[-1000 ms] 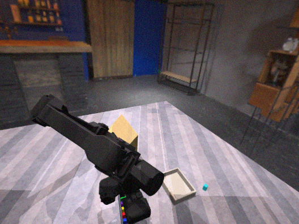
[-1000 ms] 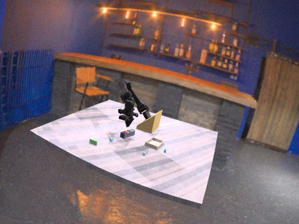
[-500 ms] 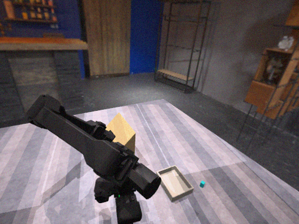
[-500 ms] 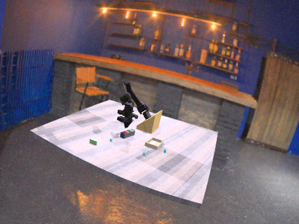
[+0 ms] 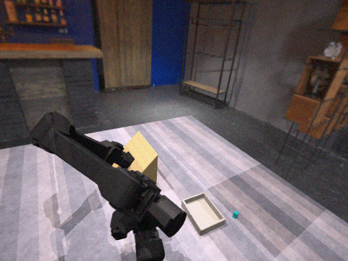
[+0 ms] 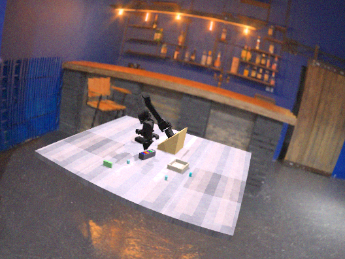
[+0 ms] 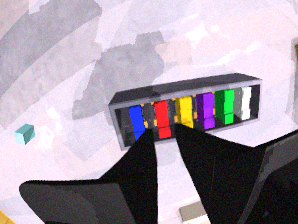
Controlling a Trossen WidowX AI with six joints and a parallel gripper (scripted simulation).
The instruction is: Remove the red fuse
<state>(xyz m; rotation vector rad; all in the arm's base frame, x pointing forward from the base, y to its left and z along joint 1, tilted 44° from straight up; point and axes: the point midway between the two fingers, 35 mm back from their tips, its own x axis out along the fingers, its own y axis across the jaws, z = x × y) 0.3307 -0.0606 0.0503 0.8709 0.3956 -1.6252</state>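
Wrist view, and here's the gripper (image 5: 124, 231) (image 6: 146, 148) (image 7: 164, 132) with its fingertips slightly parted, nothing between them, coming in at the near side of the fuse block (image 6: 147, 154) (image 7: 115, 126). Just ahead of that gap sits the red fuse (image 7: 162, 119), seated in its row, blue fuse (image 7: 136, 121) on one side, yellow fuse (image 7: 185, 111) on the other. Its long axis runs away from the fingertips, across the block, so the fingers look set to straddle it, one towards each neighbour. That's the whole game: a little forward, then down, and any sideways drift could clip blue or yellow.

Over to the exterior view: fingertips above and close to the block, contact impossible to judge, the tray (image 5: 184, 211) (image 6: 170, 167) (image 7: 192, 212) off to one side of them.

Top view now, and the arm (image 5: 113, 184) (image 6: 153, 114) hides the block entirely; the tray lies beside the gripper.
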